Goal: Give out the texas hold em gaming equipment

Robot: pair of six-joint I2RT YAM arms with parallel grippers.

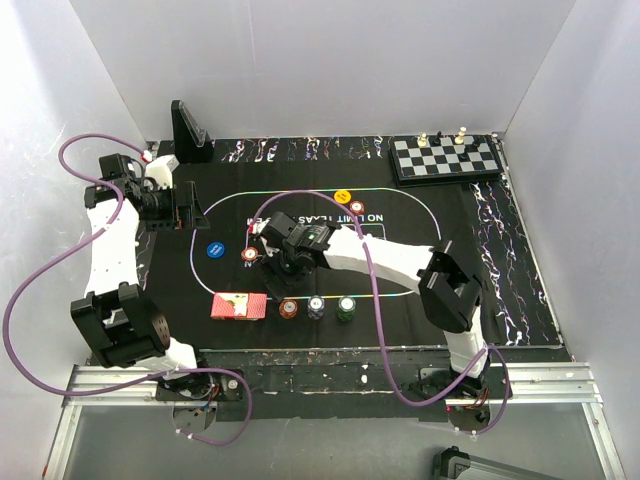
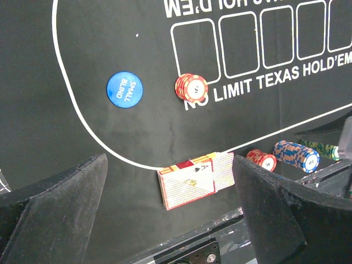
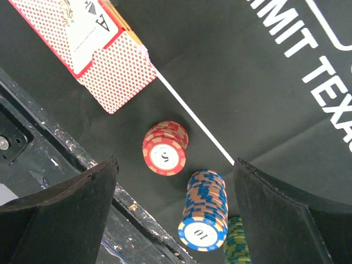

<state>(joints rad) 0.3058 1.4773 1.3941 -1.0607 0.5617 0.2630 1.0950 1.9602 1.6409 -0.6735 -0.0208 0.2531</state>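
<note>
On the mat (image 1: 410, 315), card box (image 1: 238, 305) lies crosswise, flap rightward; left tool (image 2: 169, 165) and right tool (image 3: 176, 165) spread.

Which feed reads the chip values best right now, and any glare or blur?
Right wrist: red chip stack and blue chip stack sharp, numerals legible; left wrist: blue button disc lettering crisp, no glare; top external: evenly lit, numerals too small to read.

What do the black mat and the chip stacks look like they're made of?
Black mat: probably felt or similar cloth, matte and faintly fuzzy, white print. Red chip stack and blue chip stack: likely moulded plastic or clay composite, smooth with striped edges and printed centre labels.
</note>
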